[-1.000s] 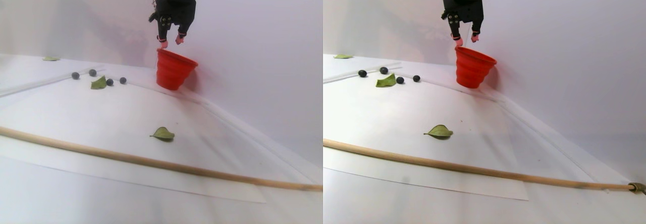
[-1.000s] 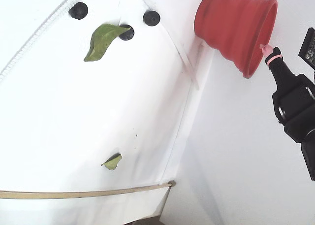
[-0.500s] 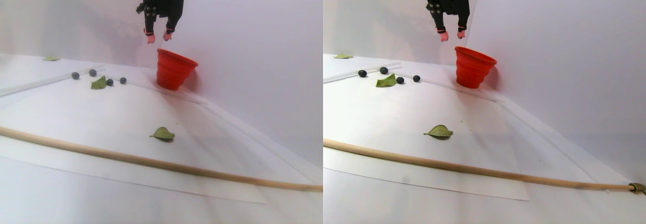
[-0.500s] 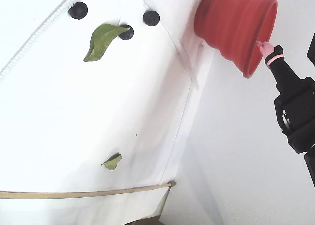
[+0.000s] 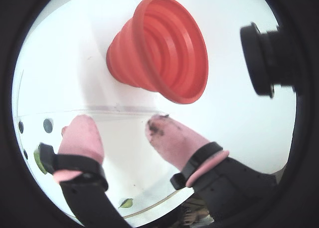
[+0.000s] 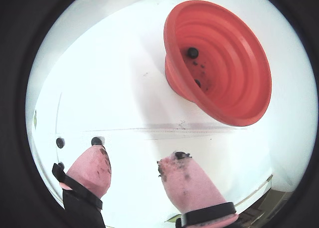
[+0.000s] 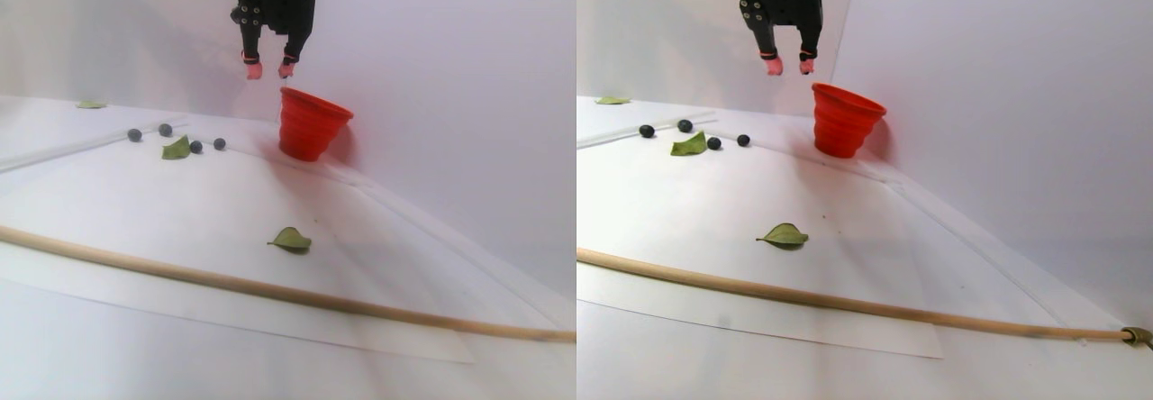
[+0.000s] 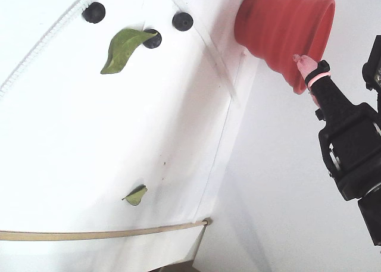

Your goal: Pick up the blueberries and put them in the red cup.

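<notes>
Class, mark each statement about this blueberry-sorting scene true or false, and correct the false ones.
1. The end effector holds a blueberry. False: its pink fingertips are apart with nothing between them.
2. At least one blueberry lies inside the red cup. True.
3. The cup lies tipped on its side. False: in the stereo pair view it stands upright.
4. Several blueberries remain on the white sheet beside a green leaf. True.
5. The wooden stick rests against the cup. False: it lies far from it.

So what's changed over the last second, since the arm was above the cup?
The open, empty gripper has moved leftward in the stereo pair view, off the red cup, toward the blueberries on the table. Nothing was grasped or released. Cup, berries, leaves and wooden stick are unmoved.
</notes>
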Robot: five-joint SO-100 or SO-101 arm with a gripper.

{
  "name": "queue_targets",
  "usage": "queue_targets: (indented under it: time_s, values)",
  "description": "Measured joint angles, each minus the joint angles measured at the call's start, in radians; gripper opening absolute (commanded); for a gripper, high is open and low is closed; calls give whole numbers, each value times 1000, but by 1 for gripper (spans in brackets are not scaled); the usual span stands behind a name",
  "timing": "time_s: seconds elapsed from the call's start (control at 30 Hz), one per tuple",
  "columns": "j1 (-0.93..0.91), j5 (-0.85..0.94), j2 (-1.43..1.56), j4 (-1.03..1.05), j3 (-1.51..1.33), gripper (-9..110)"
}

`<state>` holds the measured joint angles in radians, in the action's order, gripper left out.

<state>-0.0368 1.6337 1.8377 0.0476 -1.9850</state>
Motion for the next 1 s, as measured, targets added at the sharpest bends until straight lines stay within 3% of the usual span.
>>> queue_targets:
  time_s: [1.0]
  values:
    - [137, -144, -31, -12, -112, 19]
